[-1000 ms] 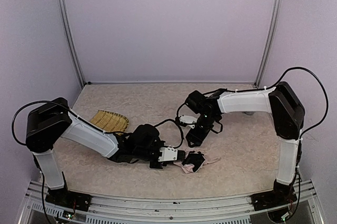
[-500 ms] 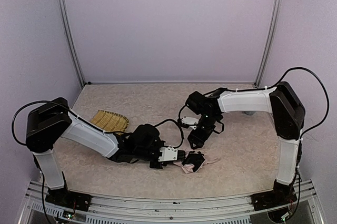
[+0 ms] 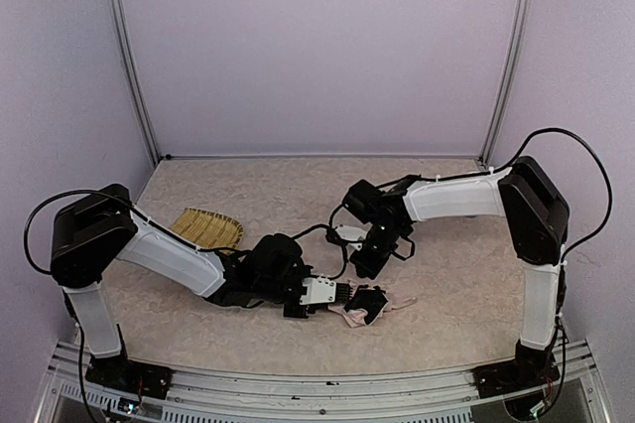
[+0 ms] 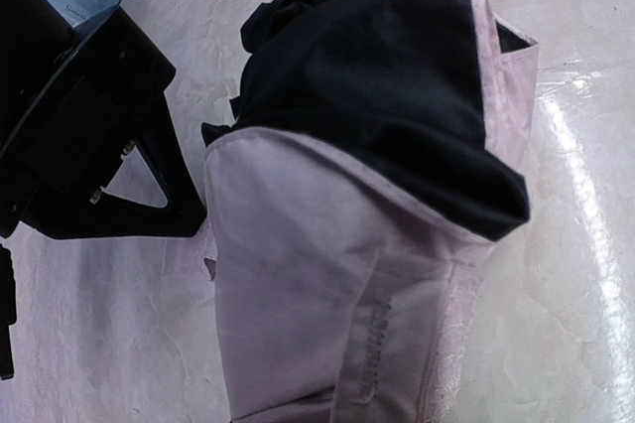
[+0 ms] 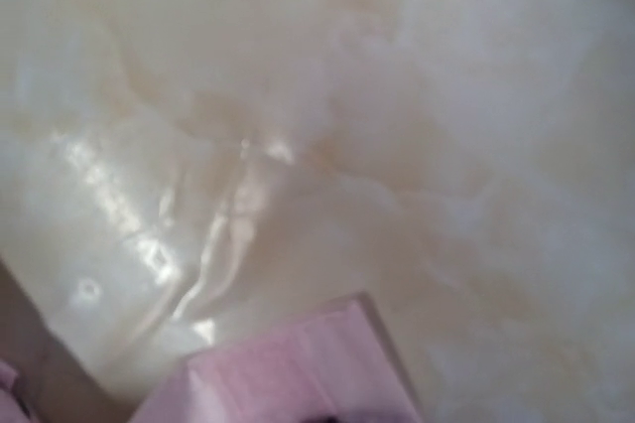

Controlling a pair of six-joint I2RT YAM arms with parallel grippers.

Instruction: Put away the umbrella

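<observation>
Umbrella (image 3: 369, 307) on table (image 3: 456, 284), toward front edge, slightly right of centre. Lies as a crumpled bundle, pale pink fabric wrapped round black. Left gripper (image 3: 340, 293) low at bundle's left end, clamped on the fabric; fingers hidden in left wrist view, filled by pink and black umbrella (image 4: 327, 274). Right gripper (image 3: 365, 266) just behind umbrella, pointing down at table, jaws closed; right wrist view too blurred to tell more. Tray (image 3: 208, 228) well to the left, behind left arm, apart from umbrella.

Both arms low: left gripper (image 3: 346, 293) clamped, right gripper (image 3: 363, 267) closed
</observation>
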